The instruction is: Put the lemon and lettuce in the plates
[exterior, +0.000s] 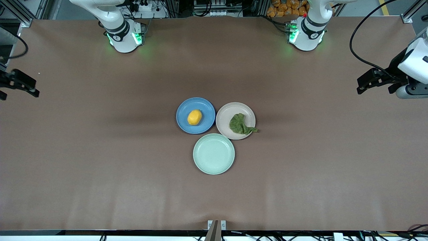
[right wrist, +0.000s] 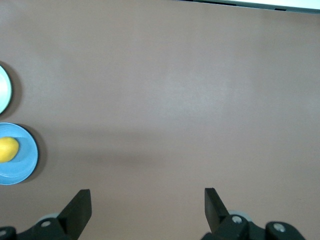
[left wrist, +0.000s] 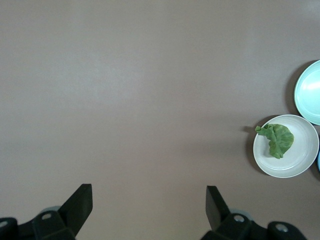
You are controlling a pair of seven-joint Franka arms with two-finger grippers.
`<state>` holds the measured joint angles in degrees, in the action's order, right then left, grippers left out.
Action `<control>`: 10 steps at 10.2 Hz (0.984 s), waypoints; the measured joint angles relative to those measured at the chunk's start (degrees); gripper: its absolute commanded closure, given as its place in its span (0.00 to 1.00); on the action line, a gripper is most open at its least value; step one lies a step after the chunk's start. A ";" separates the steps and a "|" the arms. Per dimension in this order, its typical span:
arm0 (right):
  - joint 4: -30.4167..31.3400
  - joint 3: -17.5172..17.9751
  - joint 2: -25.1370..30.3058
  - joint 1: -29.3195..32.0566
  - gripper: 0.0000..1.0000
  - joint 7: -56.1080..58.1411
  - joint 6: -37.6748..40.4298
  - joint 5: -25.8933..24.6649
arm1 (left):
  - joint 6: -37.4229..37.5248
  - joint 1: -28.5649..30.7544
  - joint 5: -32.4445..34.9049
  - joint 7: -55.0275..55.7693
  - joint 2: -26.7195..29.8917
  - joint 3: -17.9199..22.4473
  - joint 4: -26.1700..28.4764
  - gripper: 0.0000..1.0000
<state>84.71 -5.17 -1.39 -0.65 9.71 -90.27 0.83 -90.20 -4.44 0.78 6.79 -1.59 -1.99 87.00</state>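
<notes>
The lemon [exterior: 194,117] lies in the blue plate [exterior: 185,105]; both also show in the right wrist view, lemon [right wrist: 7,149] and blue plate [right wrist: 22,167]. The lettuce [exterior: 238,124] lies in the pinkish-beige plate [exterior: 224,117], its thin tail over the rim; it also shows in the left wrist view [left wrist: 276,139] on its plate [left wrist: 300,160]. My left gripper [exterior: 360,85] is open and empty over bare table at the left arm's end [left wrist: 148,190]. My right gripper [exterior: 36,88] is open and empty over bare table at the right arm's end [right wrist: 147,192].
A pale mint-green plate [exterior: 213,153] stands empty, touching the other two plates and nearer to the front camera. The brown table cover [exterior: 100,160] is bare around the plates.
</notes>
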 measured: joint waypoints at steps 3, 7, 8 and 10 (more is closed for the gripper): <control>-1.65 -0.42 -0.01 0.05 0.00 -1.59 3.86 1.20 | 0.05 0.00 0.00 0.00 0.00 0.03 0.00 0.00; -2.76 -0.72 -0.02 0.06 0.00 -2.45 4.76 1.37 | 0.06 0.00 0.00 0.00 0.00 0.05 -0.05 0.00; -2.92 -0.74 -0.02 0.06 0.00 -2.45 4.78 1.37 | 0.06 0.00 0.00 0.00 0.00 0.05 -0.08 0.00; -3.08 -0.80 -0.04 0.06 0.00 -2.45 4.85 1.37 | 0.06 0.05 0.00 0.00 0.00 0.18 -0.24 0.00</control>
<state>81.63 -5.97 -1.42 -0.60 7.26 -85.41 2.21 -90.13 -4.39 0.77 6.79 -1.59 -1.81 86.76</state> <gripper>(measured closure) 0.000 0.000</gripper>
